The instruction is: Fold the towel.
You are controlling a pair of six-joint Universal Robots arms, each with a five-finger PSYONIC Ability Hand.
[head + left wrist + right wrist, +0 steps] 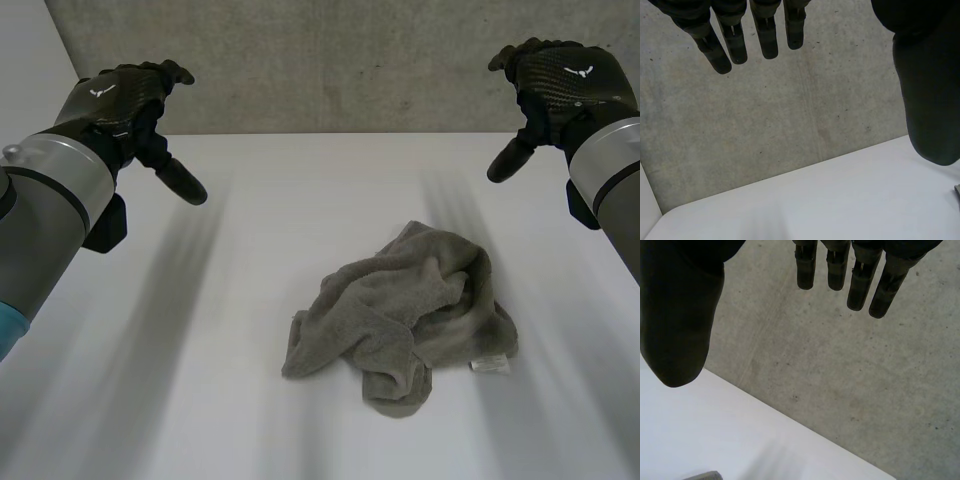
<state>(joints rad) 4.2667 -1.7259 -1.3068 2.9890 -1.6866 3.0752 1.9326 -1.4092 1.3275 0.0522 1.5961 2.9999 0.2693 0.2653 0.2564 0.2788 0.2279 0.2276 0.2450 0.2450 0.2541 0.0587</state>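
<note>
You have 1 crumpled grey terry towel lying in a loose heap on the white tabletop, a little toward the robot's right side and nearer its body than either hand. It is bunched and creased, with 1 lobe trailing toward the near edge and no neat fold showing. 1 small white label sits at the towel's edge on the right-hand side; whatever is printed on it is too small to read. You have 2 black hands in play, each with 1 small white emblem on its back and no legible lettering. The left hand hangs above the far left part of the tabletop, back upward, thumb pointing down and inward. Its fingers are straight and spread well away from the thumb, with nothing between them. The right hand mirrors it above the far right part. Its fingers likewise reach out straight and apart from the thumb, holding nothing. Both hands are well apart from the towel and touch neither it nor the tabletop. Behind the tabletop's far edge stands 1 rough grey concrete wall, which both palms face.
</note>
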